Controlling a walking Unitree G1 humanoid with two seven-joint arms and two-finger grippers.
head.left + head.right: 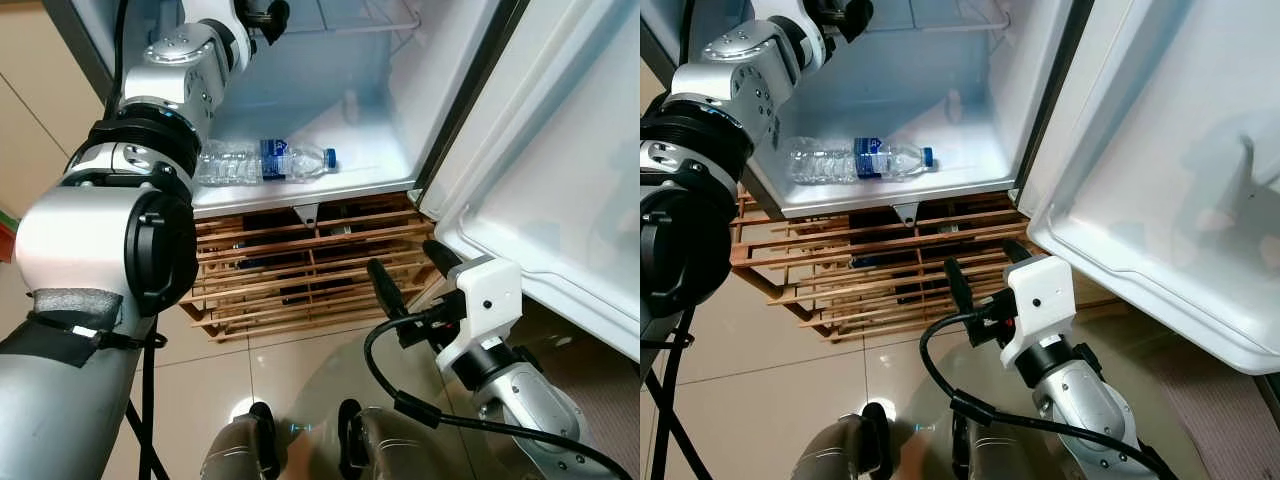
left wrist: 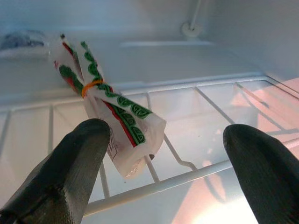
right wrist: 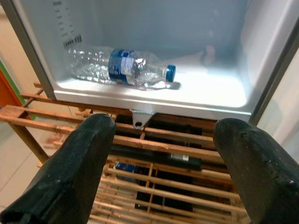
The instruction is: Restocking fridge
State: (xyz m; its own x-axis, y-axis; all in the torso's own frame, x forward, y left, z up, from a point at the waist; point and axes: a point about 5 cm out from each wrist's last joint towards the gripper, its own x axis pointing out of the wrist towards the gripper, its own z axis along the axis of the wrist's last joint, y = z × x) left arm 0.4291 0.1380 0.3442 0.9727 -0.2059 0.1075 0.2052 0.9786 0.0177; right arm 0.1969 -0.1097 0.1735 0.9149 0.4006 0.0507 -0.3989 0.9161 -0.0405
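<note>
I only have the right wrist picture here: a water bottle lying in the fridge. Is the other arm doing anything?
Observer: Yes. The left gripper is up inside the fridge, open over a wire shelf.
Operator: Is anything on that shelf?
Observer: A white packet with green and red print, tied with an orange band, lying just ahead of the fingers.
Operator: And the fridge door?
Observer: The door is swung open on the robot's right; the right gripper waits low, open.
</note>
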